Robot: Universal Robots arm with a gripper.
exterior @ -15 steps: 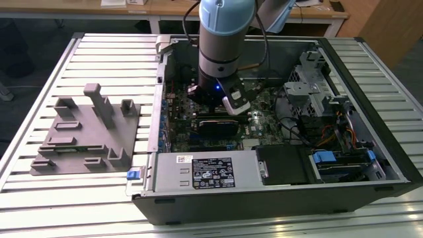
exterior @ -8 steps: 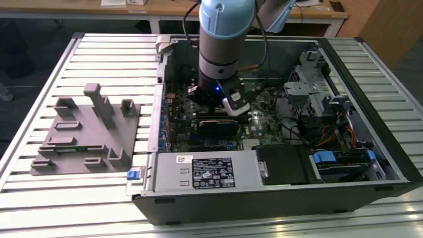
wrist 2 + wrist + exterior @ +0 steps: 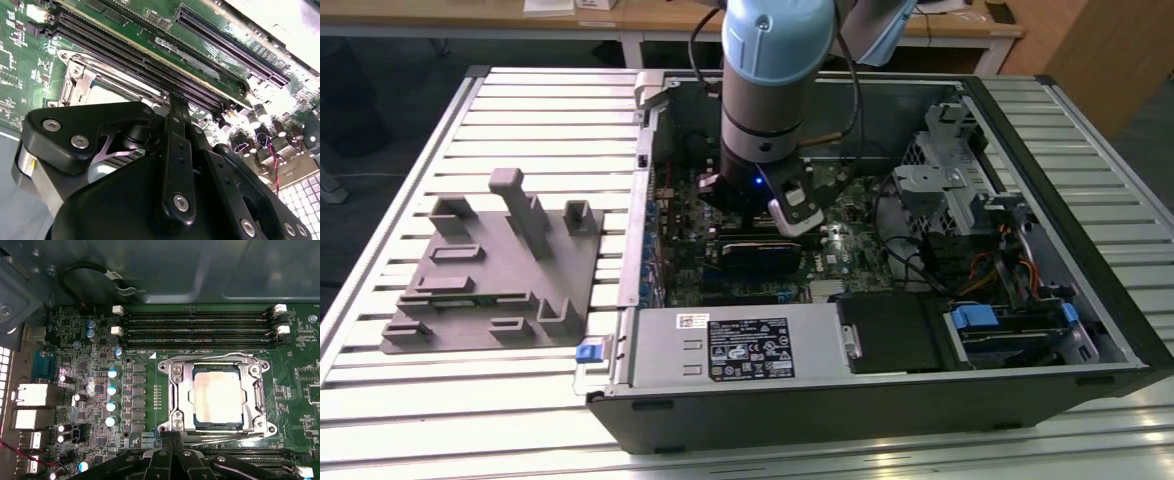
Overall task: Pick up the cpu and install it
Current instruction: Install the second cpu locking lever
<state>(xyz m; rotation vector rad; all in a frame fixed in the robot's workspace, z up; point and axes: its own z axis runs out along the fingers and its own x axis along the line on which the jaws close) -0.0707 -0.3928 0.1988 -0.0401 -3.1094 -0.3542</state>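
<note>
The cpu, a pale silver square chip, lies flat in the metal-framed motherboard socket. Its pale top also peeks out at the socket in the second wrist view. My gripper hovers just beside the socket's edge with its two black fingers pressed together and nothing between them. The second wrist view has the gripper over the memory slots next to the socket. In the exterior view the gripper reaches down into the open computer case, above the motherboard.
Rows of memory slots run along two opposite sides of the socket. A black block sits on the board under the arm. A grey fixture stands on the slatted table at the exterior view's left. Drive bays and cables crowd the case's right.
</note>
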